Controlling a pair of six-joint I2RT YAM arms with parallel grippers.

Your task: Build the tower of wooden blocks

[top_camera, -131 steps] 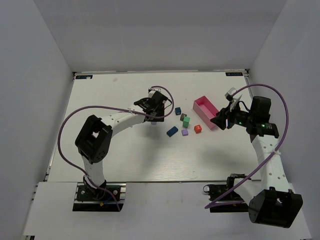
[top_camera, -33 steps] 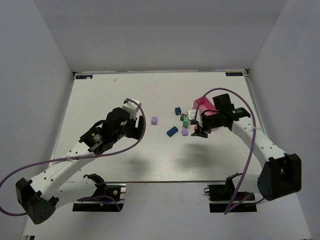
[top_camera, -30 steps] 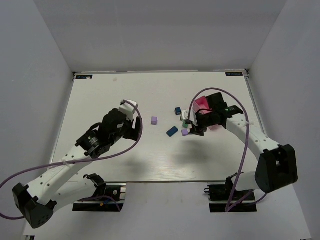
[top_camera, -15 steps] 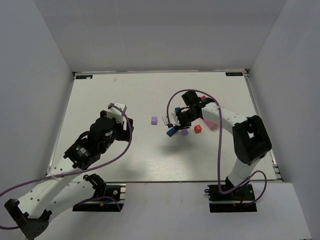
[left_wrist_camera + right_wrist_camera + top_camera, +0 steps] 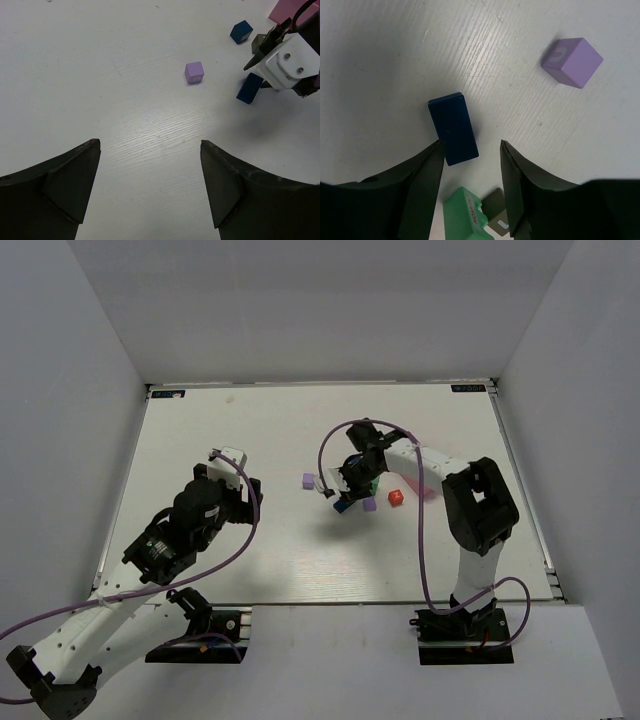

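Observation:
My right gripper is open and empty, low over the block cluster. In the right wrist view its jaws stand just above a dark blue brick, whose near end sits by the left fingertip. A green block and an olive cube lie under the jaws, and a lilac cube lies apart. From above I see the blue brick, the lilac cube, a smaller lilac cube and a red cube. My left gripper is open and empty over bare table.
The pink tray lies right of the blocks, partly behind my right arm. The left wrist view shows a blue cube, the olive cube and the right gripper's white housing. White walls enclose the table.
My right arm has swung left from the tray side to over the dark blue brick. My left arm has pulled back toward the near left.

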